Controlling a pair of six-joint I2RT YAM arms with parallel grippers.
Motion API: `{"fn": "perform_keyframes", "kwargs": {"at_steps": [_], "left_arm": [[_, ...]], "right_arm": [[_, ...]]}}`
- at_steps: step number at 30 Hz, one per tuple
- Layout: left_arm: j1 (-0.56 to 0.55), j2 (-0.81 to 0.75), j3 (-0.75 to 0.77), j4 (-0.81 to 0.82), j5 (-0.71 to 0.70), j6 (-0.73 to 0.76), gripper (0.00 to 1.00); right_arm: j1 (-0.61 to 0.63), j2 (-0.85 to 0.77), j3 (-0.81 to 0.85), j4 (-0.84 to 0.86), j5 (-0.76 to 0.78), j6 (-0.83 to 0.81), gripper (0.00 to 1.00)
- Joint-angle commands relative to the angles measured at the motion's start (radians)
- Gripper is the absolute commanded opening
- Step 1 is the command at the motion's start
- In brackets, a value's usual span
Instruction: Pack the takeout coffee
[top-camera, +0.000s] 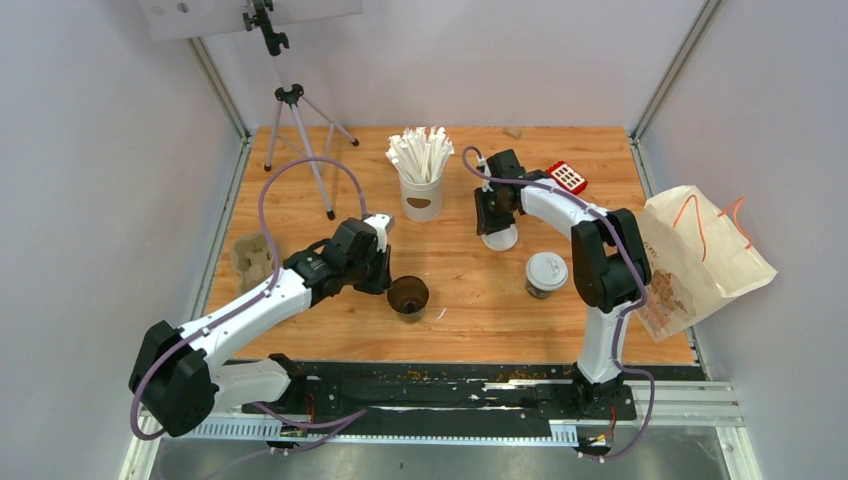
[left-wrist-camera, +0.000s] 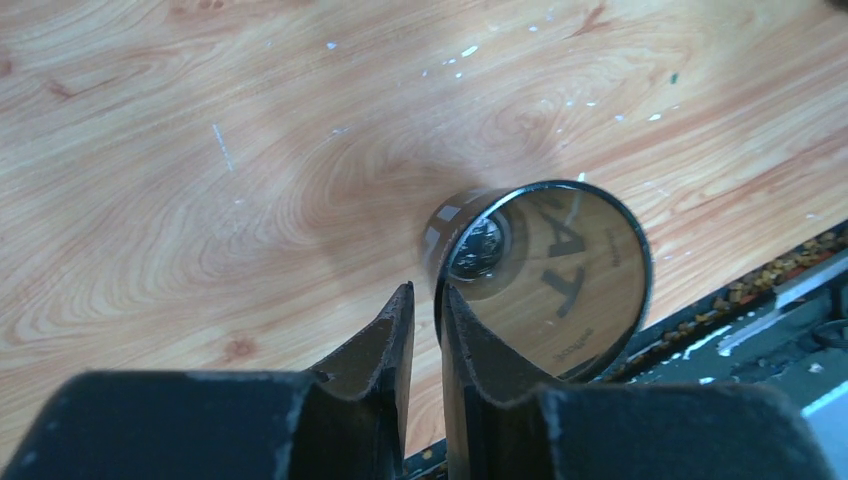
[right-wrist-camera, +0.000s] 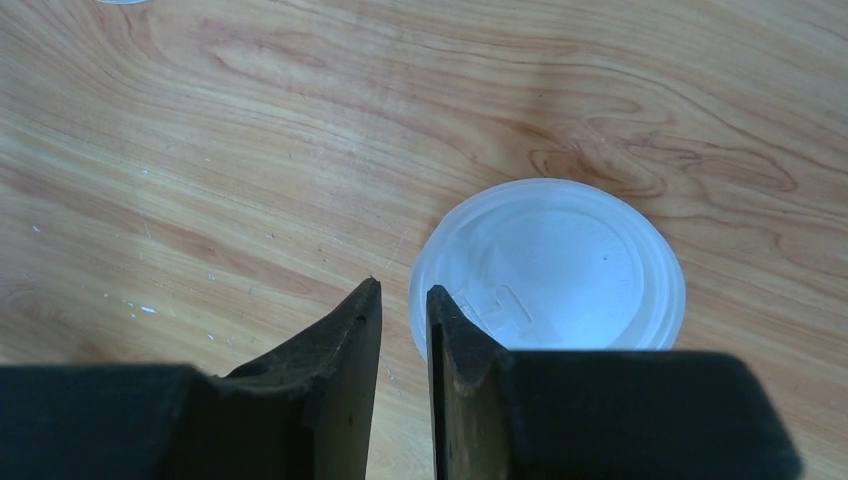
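One takeout coffee cup (top-camera: 408, 297), dark brown, stands lidless near the table's front. In the left wrist view the same cup (left-wrist-camera: 560, 270) shows its open mouth. My left gripper (top-camera: 385, 278) straddles its rim, one finger inside and one outside. The jaws of the left gripper (left-wrist-camera: 425, 290) stand slightly apart, with wood showing between the outer finger and the cup wall. A second coffee cup (top-camera: 546, 272) wears its white lid. A loose white lid (right-wrist-camera: 550, 265) lies flat on the table. My right gripper (right-wrist-camera: 400, 285) hangs over the lid's left edge with its jaws narrowly apart.
A white cup of paper-wrapped sticks (top-camera: 422, 185) stands at the back centre. The beige pulp carrier (top-camera: 252, 258) sits at the left edge, and a paper bag (top-camera: 700, 260) lies at the right. A red-and-white device (top-camera: 567, 177) and a tripod (top-camera: 295, 130) stand at the back.
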Motion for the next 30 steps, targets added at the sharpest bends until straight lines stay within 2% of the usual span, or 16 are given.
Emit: {"fn": "perform_keyframes", "kwargs": {"at_steps": [1,4,10,17,23,27,30], "left_arm": [[-0.008,-0.059,-0.014,0.071,0.043,-0.045,0.24],[-0.008,-0.067,-0.023,0.076,0.052,-0.055,0.28],[-0.008,-0.094,-0.005,0.038,0.053,-0.048,0.39],[-0.008,-0.157,0.029,-0.034,0.034,-0.029,0.44],[-0.008,-0.218,0.039,-0.087,0.004,-0.020,0.47],[-0.008,-0.238,0.059,-0.120,-0.016,-0.005,0.51],[-0.008,-0.242,0.082,-0.147,-0.022,0.005,0.53]], "right_arm": [[-0.006,0.014,0.041,0.035,-0.033,0.024,0.21],[-0.008,0.006,0.029,0.044,-0.034,0.025,0.17],[-0.010,0.010,0.034,0.034,-0.021,0.022,0.16],[-0.013,0.029,0.040,0.038,-0.024,0.030,0.16],[-0.014,0.025,0.021,0.048,-0.020,0.029,0.11],[-0.016,0.028,0.025,0.042,-0.028,0.028,0.01],[-0.016,0.018,0.026,0.044,-0.048,0.025,0.00]]}}
